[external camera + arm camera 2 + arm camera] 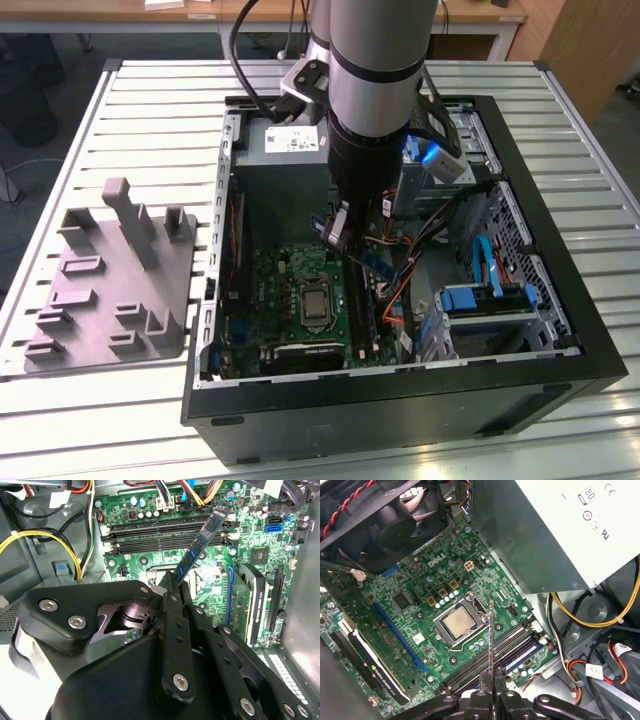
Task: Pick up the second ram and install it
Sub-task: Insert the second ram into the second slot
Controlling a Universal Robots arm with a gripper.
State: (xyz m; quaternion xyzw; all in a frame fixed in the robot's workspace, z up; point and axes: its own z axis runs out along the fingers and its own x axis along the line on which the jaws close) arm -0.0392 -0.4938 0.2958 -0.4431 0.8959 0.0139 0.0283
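Observation:
My gripper (345, 235) reaches down into the open computer case (590, 335) and is shut on the second ram (202, 540), a thin dark stick with blue labels. In the second wrist view the ram juts out at a slant from the fingertips (170, 587), its free end over the memory slots (165, 532). The first wrist view shows the ram (491, 635) edge-on, rising from my gripper (492, 677) above the slots (495, 657) beside the processor (460, 621). It hangs above the motherboard (290, 290), not seated in a slot.
A grey plastic fixture block (110, 290) stands on the slatted table at the exterior view's left. Inside the case are the power supply (555, 535), a fan (395, 515), a graphics card (252, 605), drive cages (490, 300) and loose cables (75, 545).

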